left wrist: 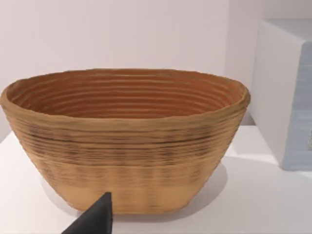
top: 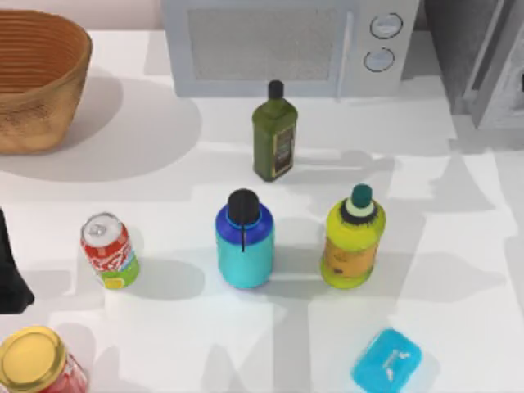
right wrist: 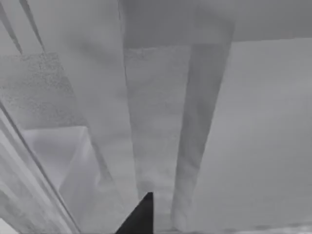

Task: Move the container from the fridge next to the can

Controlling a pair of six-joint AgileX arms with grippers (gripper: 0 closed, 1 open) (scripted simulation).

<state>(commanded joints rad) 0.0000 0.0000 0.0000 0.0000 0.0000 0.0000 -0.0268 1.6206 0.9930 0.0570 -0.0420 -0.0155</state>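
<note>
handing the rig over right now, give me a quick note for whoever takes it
Left arm: parked at the table's left edge, its wrist camera facing the wicker basket.
Right arm: wrist camera faces the grey fridge at the table's back right.
Container: still in the fridge, where the right arm is reaching.
Done: right arm has reached the fridge; container is not out yet.
Left: take the container out of the fridge and set it next to the can.

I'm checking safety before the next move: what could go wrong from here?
1. The cyan cylindrical bottle with black cap stands upright, apart from the small red soda can; setting the container down next to the can could tip either.
2. The right gripper sits close to the grey metal fridge; pulling back might clip it.
The left gripper faces the woven basket, parked.
</note>
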